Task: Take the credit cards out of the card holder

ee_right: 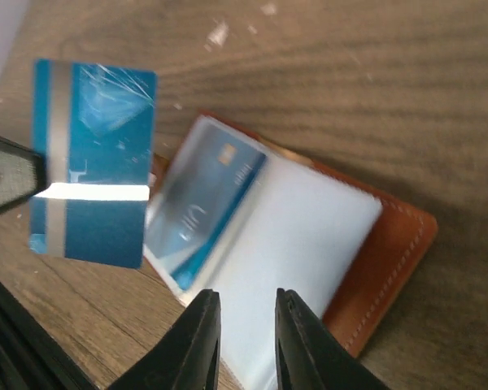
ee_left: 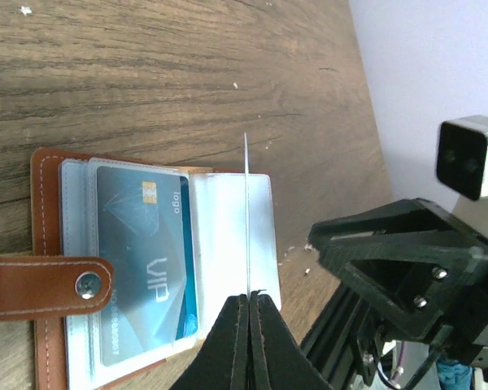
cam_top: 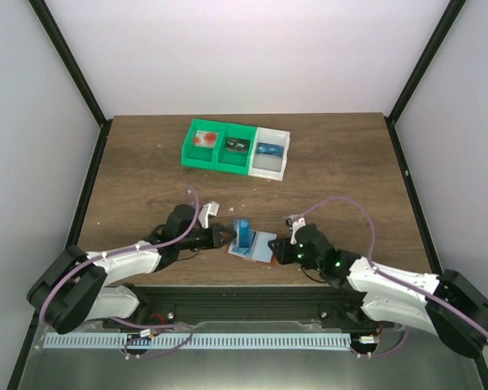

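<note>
Dark wood-grain table (cam_top: 146,171) takes up most of the top view. Far side, centre: row of green & white plastic bins (cam_top: 187,154) w/ small items inside, too small to ID. Near edge, centre: small orange-brown folding card holder (cam_top: 263,249), lying open & flat, pale clear-plastic sleeves facing up. A brown strap (ee_left: 53,286) w/ metal snap lies across one end of it. One stiff bright blue plastic card (cam_top: 244,233) is fully out of the holder, standing upright over the holder's left part. Second card (ee_left: 146,260), blue-teal w/ chip & "VIP" print, sits inside a sleeve of the holder. L gripper (ee_left: 248,297): jaws closed tight on the edge of the blue card, which shows as a thin line in the left wrist view. R gripper (ee_right: 248,313): fingers a narrow gap apart, nothing btwn them, over the empty pale sleeve on the holder's right side. Whether they touch the sleeve, can't tell.
</note>
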`<state>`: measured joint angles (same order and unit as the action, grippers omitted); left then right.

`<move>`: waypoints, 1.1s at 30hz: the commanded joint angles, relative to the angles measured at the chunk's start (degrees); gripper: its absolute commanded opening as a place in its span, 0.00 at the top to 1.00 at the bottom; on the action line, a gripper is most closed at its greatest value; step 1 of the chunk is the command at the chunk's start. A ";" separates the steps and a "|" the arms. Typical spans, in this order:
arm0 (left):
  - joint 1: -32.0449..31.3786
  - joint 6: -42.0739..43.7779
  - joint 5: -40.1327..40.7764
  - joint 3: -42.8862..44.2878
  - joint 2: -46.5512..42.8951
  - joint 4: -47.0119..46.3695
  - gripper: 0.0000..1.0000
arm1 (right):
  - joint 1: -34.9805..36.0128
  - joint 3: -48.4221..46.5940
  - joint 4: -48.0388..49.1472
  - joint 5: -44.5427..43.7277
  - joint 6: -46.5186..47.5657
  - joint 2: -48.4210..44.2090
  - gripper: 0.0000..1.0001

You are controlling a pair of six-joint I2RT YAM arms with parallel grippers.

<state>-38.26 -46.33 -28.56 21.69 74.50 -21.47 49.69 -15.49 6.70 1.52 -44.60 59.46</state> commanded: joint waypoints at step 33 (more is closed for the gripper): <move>6.27 -17.77 -20.32 0.32 -9.61 -2.31 1.00 | 10.80 1.12 28.43 -0.26 77.49 -3.96 0.45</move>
<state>-32.23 -62.04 -46.19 22.20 64.14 -21.50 59.51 -12.75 30.85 3.60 26.63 54.22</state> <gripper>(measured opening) 0.019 0.540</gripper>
